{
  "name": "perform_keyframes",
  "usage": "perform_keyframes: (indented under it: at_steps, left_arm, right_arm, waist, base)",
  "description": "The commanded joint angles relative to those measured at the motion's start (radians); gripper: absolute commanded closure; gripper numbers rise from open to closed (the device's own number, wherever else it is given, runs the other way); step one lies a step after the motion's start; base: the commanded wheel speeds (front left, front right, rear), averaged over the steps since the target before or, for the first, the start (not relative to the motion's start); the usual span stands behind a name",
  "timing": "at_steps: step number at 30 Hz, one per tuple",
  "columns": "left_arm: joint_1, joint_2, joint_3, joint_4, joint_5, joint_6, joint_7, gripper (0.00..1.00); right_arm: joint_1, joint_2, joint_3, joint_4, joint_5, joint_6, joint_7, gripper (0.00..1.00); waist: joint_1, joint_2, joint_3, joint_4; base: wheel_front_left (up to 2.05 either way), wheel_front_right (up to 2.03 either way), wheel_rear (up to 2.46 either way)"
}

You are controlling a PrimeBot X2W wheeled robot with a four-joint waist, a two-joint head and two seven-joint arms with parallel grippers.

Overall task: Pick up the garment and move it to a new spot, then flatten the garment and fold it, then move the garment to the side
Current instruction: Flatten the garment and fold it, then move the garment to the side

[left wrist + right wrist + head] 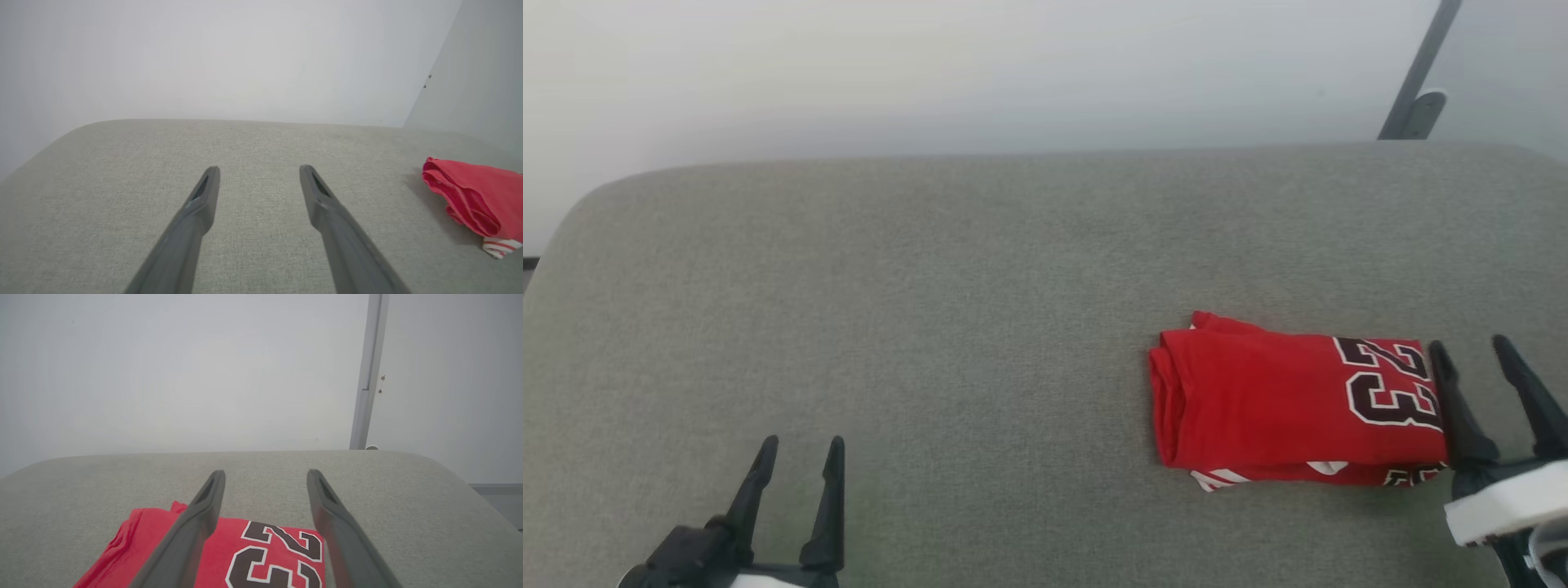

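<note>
Garment (pixel 1298 400): red jersey, folded into a compact rectangle, "23" print face up, white striped trim peeking out along the near edge. It lies flat on the grey fabric counter (pixel 931 310).

Relative to right jaws: directly under and ahead of them, the number end between the two tips in the right wrist view. In the head view the inner jaw overlaps the garment's right edge; can't tell if it touches. Right jaws spread wide, nothing in them.

Relative to left jaws: well apart, off to their right, its folded end facing them. Left jaws also spread, empty, bare counter between and ahead of them.

Handling, my read: light, soft, limp knit. No stiffness, so it sags from any single pinch point. Not fragile. The stacked layers are loose, so grabbing only the top layer will likely peel the fold open. Cloth on cloth probably drags, so pushing may bunch it.

Where to hold: pinch through the whole stack at an end. The number end nearest the right jaws is the obvious one, and the rolled folded end on the far side from them looks thicker and holds the layers together better. Looks folded already, so the sideways move seems to be what's left
</note>
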State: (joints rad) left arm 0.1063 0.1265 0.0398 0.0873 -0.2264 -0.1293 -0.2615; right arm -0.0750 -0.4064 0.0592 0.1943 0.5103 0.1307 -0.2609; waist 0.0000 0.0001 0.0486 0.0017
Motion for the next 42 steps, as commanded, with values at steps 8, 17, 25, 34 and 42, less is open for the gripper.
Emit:
perform_keyframes:
  at_steps: [8, 17, 25, 34, 42]
  left_arm:
    - [0.086, -0.034, 0.036, -0.111, 0.034, -0.002, -0.004, 0.0]
    - [0.105, -0.053, 0.046, -0.133, 0.042, -0.002, -0.004, 0.0]
    - [0.113, -0.058, 0.043, -0.136, 0.042, -0.002, -0.004, 0.0]
    - [0.086, -0.066, 0.019, -0.136, 0.044, -0.002, -0.004, 0.0]
    - [-0.002, -0.061, -0.04, -0.126, 0.051, -0.002, -0.004, 0.0]
  right_arm:
    - [0.113, 0.046, -0.085, -0.113, -0.033, 0.0, -0.005, 0.0]
    - [0.153, 0.081, -0.115, -0.152, -0.045, 0.0, -0.005, 0.0]
    - [0.164, 0.083, -0.119, -0.155, -0.032, 0.0, 0.004, 0.0]
    - [0.078, -0.016, -0.131, -0.104, 0.002, 0.0, 0.207, 0.0]
    - [-0.065, -0.213, -0.075, -0.069, 0.067, -0.001, 0.451, 0.0]
  waist:
    - [0.0, -0.0001, 0.032, 0.027]
    - [0.0, -0.0001, 0.024, 0.021]
    - [0.0, -0.0001, 0.007, 0.015]
    - [0.0, -0.0001, 0.021, 0.023]
    - [0.0, -0.0001, 0.089, 0.06]
  base:
    - [0.0, 0.0, 0.0]
    - [0.0, 0.0, 0.0]
    - [0.0, 0.0, 0.0]
    - [0.0, 0.0, 0.0]
    - [0.0, 0.0, 0.0]
